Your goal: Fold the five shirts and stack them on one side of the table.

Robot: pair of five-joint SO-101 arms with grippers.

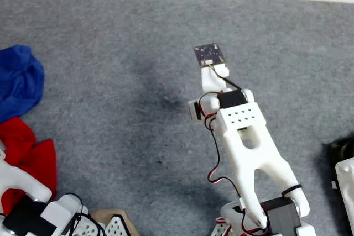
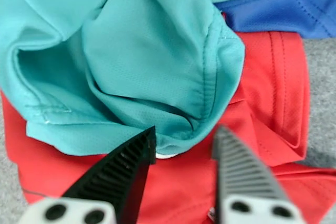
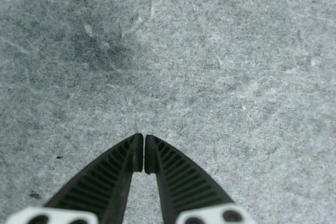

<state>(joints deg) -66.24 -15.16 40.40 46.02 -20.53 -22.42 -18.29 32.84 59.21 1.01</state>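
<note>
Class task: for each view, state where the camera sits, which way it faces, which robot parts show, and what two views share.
High view: fixed above, looking down over the grey table; the right arm lies over it.
Left wrist view: on the left arm, facing down past the open left gripper onto a teal shirt.
Right wrist view: on the right arm, facing down past the shut right gripper at bare table.
Shared: high and left wrist views show the red shirt and blue shirt.

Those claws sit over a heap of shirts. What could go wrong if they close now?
The open left gripper straddles a fold of the bunched teal shirt, lying on the red shirt, so it might pinch both. Lifting could also drag the blue shirt that the teal one overlaps.
</note>
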